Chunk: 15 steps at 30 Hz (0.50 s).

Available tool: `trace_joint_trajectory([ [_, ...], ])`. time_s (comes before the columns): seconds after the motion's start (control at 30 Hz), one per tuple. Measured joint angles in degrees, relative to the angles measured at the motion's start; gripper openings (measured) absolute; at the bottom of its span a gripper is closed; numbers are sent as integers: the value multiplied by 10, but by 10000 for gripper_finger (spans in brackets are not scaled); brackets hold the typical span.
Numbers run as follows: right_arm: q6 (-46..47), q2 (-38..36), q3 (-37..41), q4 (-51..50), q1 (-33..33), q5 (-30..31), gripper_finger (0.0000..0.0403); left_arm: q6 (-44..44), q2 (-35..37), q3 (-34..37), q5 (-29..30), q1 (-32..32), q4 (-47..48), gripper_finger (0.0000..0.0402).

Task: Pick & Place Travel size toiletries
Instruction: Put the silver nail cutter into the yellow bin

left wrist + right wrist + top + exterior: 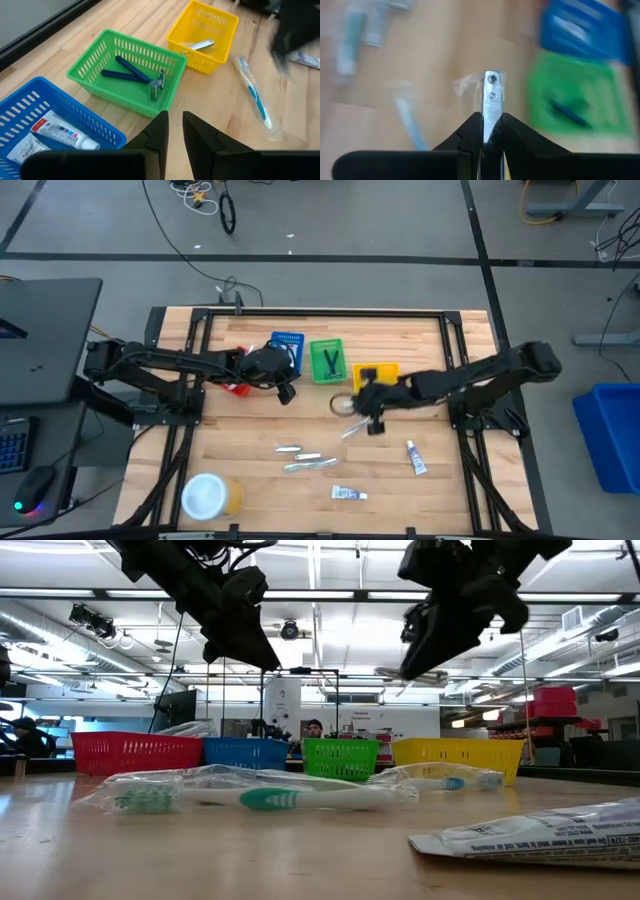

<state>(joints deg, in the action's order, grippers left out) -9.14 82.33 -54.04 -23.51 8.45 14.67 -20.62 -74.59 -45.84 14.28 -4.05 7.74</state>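
Right gripper [491, 131]: you are seeing its fingers pinching a silvery item [491, 102] that is sticking out past the tips; in the high view it is hanging just in front of the yellow bin [377, 372], beside a wrapped toothbrush [352, 428].
Left gripper [171, 131]: its fingers are standing nearly together with only a slim gap and are gripping nothing; it is hovering above the desk [250, 465] near the blue bin [288, 346] and the red bin [236, 386], toward the far edge.
Blue bin: it is carrying a white tube [62, 134] and a second pale packet beside it.
Green bin [125, 70]: it is carrying two dark blue razors [135, 76], lying crossed.
Yellow bin: it is carrying one silvery nail clipper [202, 45].
Red bin: you cannot tell what is lying in it.
Loose toiletries: wrapped toothbrushes [300, 458] are lying mid-desk; one small tube [415, 457] is lying toward the right edge, another [348, 493] near the front edge.
Jar [208, 496]: it is standing at the front left corner, yellow with a white lid.
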Motion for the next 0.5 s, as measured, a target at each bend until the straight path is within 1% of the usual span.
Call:
trace_joint_trajectory([
  [0.1, 29, -34, 0, -58, -37, 32, 72, 0, 0, 0, 0, 0, 0, 62],
  [0.17, 49, -44, 0, -87, -67, 37, 72, 0, 0, 0, 0, 0, 0, 62],
  [0.23, 75, -46, 12, -94, -97, 36, 73, 0, 0, 0, 0, 0, -1, 62],
  [0.33, 98, -41, 44, -67, -137, 20, 73, 0, 0, 0, 0, 0, -6, 62],
  [0.43, 89, -37, 91, -23, -165, 2, 73, 0, 0, 0, 0, 0, -13, 62],
  [0.5, 75, -37, 121, 21, -178, 1, 73, 0, 0, 0, 0, 0, -13, 62],
])
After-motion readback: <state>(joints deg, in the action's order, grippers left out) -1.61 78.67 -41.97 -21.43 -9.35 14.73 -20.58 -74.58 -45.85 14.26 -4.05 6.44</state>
